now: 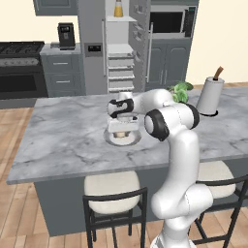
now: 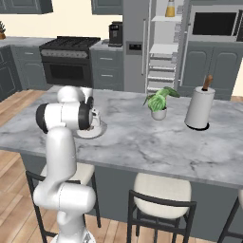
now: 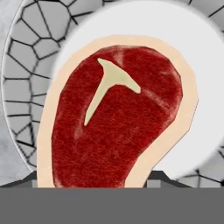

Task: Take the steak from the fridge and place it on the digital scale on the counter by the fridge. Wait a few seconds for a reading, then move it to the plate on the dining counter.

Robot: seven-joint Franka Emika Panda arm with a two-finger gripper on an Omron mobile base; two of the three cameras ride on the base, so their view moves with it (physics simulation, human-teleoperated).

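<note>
The hand (image 1: 123, 130) hangs low over the plate (image 1: 136, 138) on the marble desk (image 1: 68, 140), and the hand view looks straight down on the steak (image 3: 116, 116), which covers most of the plate's (image 3: 26, 65) smooth pale centre. The meat's tan edge reaches close to the crackle-patterned rim at the left of that view, while a wide crescent of bare dish lies at the upper right. The two dark fingertips (image 3: 153, 176) peek up on either side of the steak's lower end, close against it; whether they are pressed on the meat or standing just free of it cannot be told. The plate (image 2: 97, 130) lies toward the near edge of the desk (image 2: 142, 142), above a cushioned stool (image 1: 114, 186), with bare marble all around it. A potted plant (image 2: 159, 104) and a paper towel holder (image 2: 199, 109) stand well apart from it, further along the desk. Behind the desk, the fridge (image 1: 121, 43) has a door standing open, white shelves showing, and a coffee machine (image 1: 66, 35) stands on the narrow counter beside it.
</note>
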